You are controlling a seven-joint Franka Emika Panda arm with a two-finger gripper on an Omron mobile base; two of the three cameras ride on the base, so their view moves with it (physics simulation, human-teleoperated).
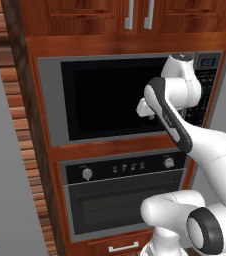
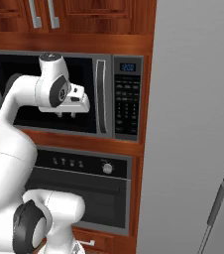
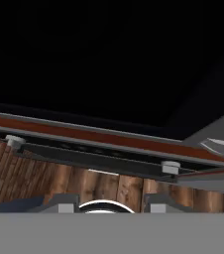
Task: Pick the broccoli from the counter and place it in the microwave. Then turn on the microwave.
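Here, microwave (image 2: 67, 94) door shut, glass dark, contents unseen; gripper (image 2: 67, 114) before door, fingers apart, holding nothing.

A home kitchen, rendered, with built-in appliances in a wooden wall unit

Behind the claw (image 2: 66, 115) sits the microwave (image 2: 104, 96), its black glass door, vertical handle and keypad to the claw's right. Below the claw is a built-in oven (image 1: 125, 200) with round knobs, above it reddish-brown cupboards (image 1: 135, 15) with silver bar handles, and far to its right a tall grey fridge door (image 2: 198, 124).
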